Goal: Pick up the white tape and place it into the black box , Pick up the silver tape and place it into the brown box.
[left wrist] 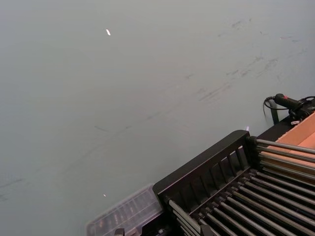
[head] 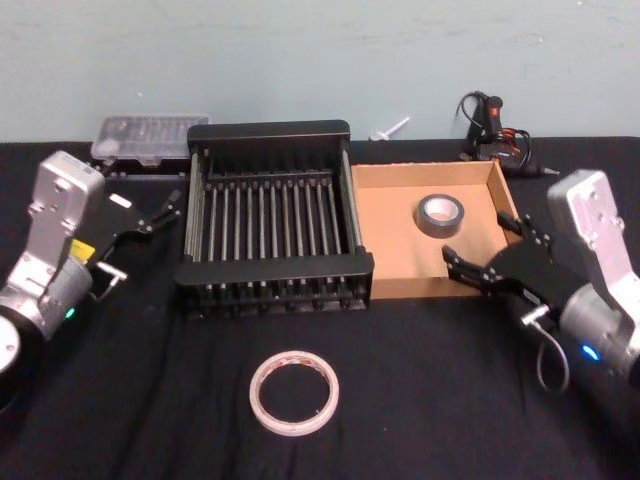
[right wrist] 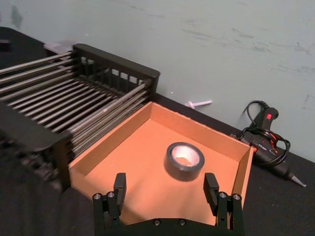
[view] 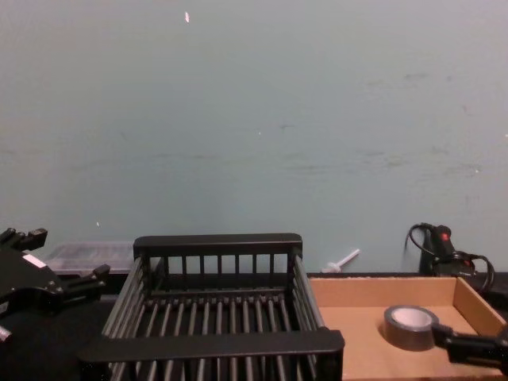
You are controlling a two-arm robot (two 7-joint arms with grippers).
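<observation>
Head view: white tape (head: 294, 392) flat on the black table (head: 450, 400), alone, in front of the black box (head: 273, 229) and well apart from both grippers. Silver tape (head: 442, 216) flat inside the brown box (head: 395, 250), toward the far part of its floor, clear of the walls. Brown box touching the black box's right side. Black box bare inside.

Right gripper (head: 482, 250) spread wide and holding nothing, hovering at the brown box's right front corner, near the silver tape but apart from it. From the right wrist, the fingers (right wrist: 119, 189) stand either side of the roll (right wrist: 184, 160), short of it.

Left gripper (head: 158, 213) spread, holding nothing, just left of the black box. Clear case (head: 148, 136) behind it; glue gun (head: 492, 125) behind the brown box.
</observation>
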